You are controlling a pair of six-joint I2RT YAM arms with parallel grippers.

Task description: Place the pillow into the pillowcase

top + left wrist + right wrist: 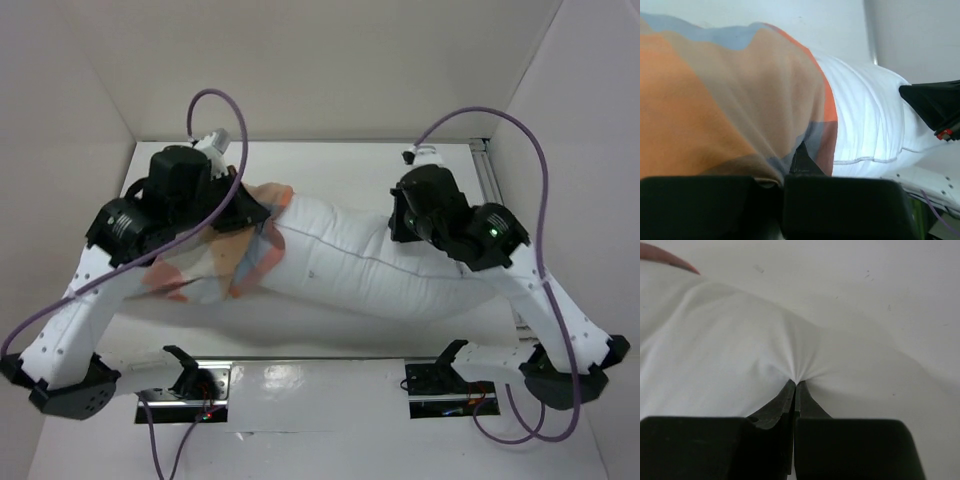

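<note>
Stuffing status: only the left end of the pillow (380, 265) is tucked into the pillowcase (215, 262). Most of it hangs bare above the counter (340, 160), so I'd say there's a long way to go.
Pillow: stretched sideways between the two arms, with its right end under the right wrist.
Pillowcase: bunched over the pillow's left end, under the left wrist, mouth facing right.
Left fingers (801, 162): look pinched on the pillowcase hem. Fabric drapes over one side, so only one finger shows properly.
Right fingers (785, 405): squeezed together on a tiny pinch of pillow cover, creases fanning out from the tips.
Risk 1: that pinch is just thin cover, no stuffing. Push toward the case and it could slip free, or the pillow buckles instead of sliding in.
Risk 2: the left hold is on one bit of hem, so the mouth may sag shut and the pillow jams against it.
Risk 3: if the arms pull apart at all, the case probably slides right off.
</note>
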